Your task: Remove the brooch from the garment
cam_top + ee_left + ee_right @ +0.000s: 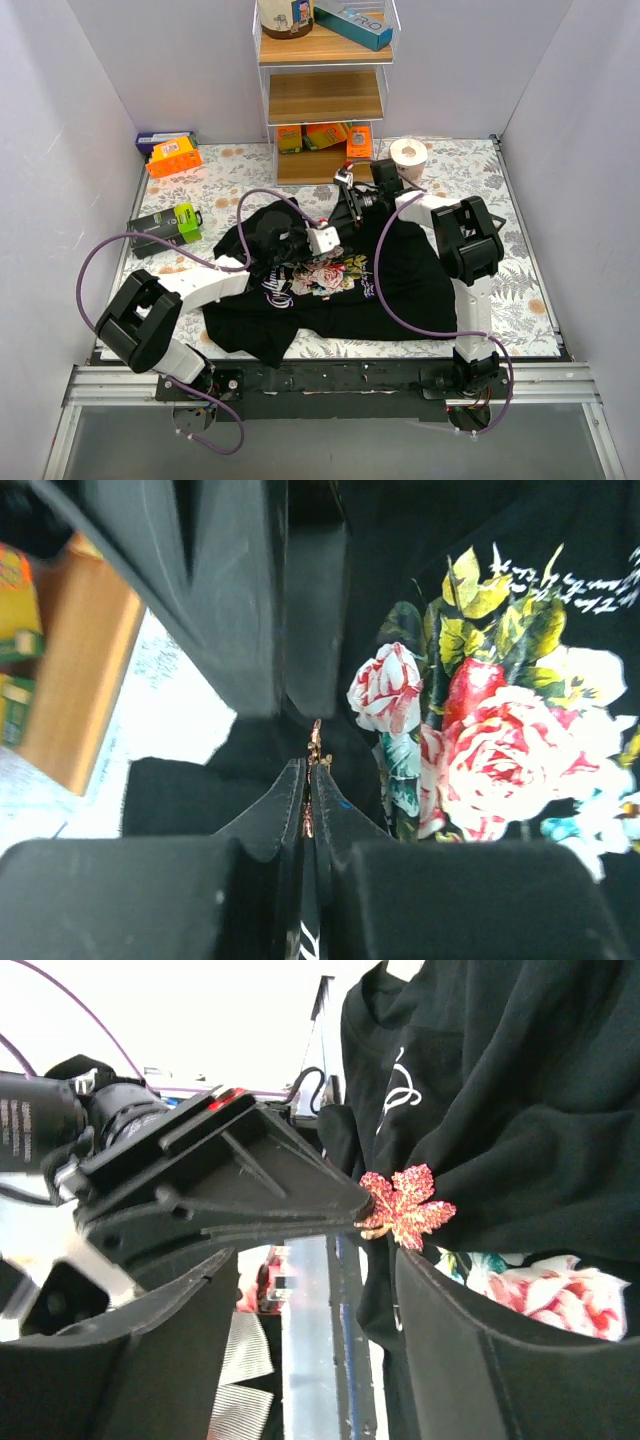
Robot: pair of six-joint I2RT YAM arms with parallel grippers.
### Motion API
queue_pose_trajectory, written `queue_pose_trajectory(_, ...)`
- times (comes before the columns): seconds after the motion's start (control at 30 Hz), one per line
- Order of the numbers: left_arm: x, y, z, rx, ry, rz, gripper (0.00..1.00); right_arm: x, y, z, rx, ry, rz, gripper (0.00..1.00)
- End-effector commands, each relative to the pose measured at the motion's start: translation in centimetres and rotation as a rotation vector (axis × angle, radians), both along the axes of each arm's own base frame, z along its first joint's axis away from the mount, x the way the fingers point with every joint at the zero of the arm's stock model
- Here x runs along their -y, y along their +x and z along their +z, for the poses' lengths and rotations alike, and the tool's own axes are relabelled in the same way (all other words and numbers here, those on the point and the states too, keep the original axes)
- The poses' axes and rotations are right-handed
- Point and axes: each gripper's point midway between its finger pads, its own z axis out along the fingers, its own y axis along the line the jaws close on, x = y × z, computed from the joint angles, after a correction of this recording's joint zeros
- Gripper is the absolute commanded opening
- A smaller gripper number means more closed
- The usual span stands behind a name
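White leaf-printed cloth is covering the table (525, 290), and the garment (410, 290), a black T-shirt with a rose print, is lying rumpled across its near half. Both arms are reaching over the shirt and meeting near its far edge. The right gripper (315, 1260) is gaping wide, its fingers (480, 1340) empty. The left gripper (307, 792) is pinching tight on the brooch (408, 1208), a red-pink leaf-shaped pin that is in the air above the shirt, its gold back showing between the left fingertips.
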Motion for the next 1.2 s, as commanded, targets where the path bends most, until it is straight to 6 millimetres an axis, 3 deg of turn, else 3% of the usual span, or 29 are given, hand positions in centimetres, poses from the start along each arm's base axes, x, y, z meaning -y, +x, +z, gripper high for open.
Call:
queue_pose_trajectory(0.0,-0.1,-0.7,3.1,-0.185,-0.182,0.054,0.00,1.9,3.3,6.7,0.235,0.127,-0.023,0.85)
queue_pose_trajectory(0.03,-0.9,-0.5,3.1,-0.232,-0.202,0.076,0.00,2.2,3.6,6.9,0.245,0.127,-0.032,0.88)
queue_pose_trajectory(0.1,-0.6,-1.5,3.6,-0.378,-0.299,0.052,0.00,2.9,4.9,7.3,0.308,0.124,-0.068,0.93)
queue_pose_trajectory(0.13,-1.5,-0.7,4.3,-0.423,-0.348,0.077,0.00,3.1,4.9,7.4,0.350,0.119,-0.076,0.94)
queue_pose_trajectory(0.2,-1.2,-1.6,4.6,-0.584,-0.433,0.050,0.00,3.1,5.4,7.1,0.418,0.093,-0.104,0.96)
queue_pose_trajectory(0.23,-1.8,-1.1,4.9,-0.615,-0.457,0.064,0.00,3.3,5.4,7.2,0.523,0.089,-0.103,0.96)
queue_pose_trajectory(0.3,-1.7,-1.7,4.8,-0.716,-0.510,0.064,0.00,3.5,5.3,6.0,0.595,0.011,-0.114,0.95)
queue_pose_trajectory(0.33,-2.0,-1.2,5.2,-0.713,-0.541,0.064,0.00,3.5,5.6,6.5,0.674,-0.003,-0.104,0.94)
queue_pose_trajectory(0.37,-2.1,-1.4,5.0,-0.741,-0.559,0.070,0.00,3.6,5.0,5.2,0.752,-0.046,-0.056,0.92)
queue_pose_trajectory(0.43,-2.3,-1.4,5.3,-0.788,-0.607,0.071,0.00,3.0,4.7,4.7,0.828,-0.080,-0.020,0.84)
queue_pose_trajectory(0.5,-2.4,-1.4,5.3,-0.821,-0.647,0.079,0.00,2.4,4.9,5.5,0.923,-0.045,-0.031,0.78)
queue_pose_trajectory(0.53,-2.4,-1.4,5.4,-0.826,-0.659,0.080,0.00,2.0,4.2,4.5,0.899,-0.043,-0.035,0.77)
queue_pose_trajectory(0.6,-2.5,-1.4,5.3,-0.852,-0.688,0.091,0.00,0.8,4.4,5.1,0.893,-0.001,-0.058,0.72)
queue_pose_trajectory(0.7,-2.8,-1.1,5.4,-0.862,-0.708,0.105,0.00,-0.6,3.4,4.4,0.833,0.030,-0.021,0.63)
queue_pose_trajectory(0.93,-3.6,-0.6,6.2,-0.880,-0.766,0.121,0.00,-2.3,0.3,3.6,0.721,0.085,0.043,0.67)
queue_pose_trajectory(1.17,-4.0,-0.9,6.8,-0.896,-0.811,0.124,0.00,-3.2,-0.3,2.8,0.622,0.077,0.013,0.64)
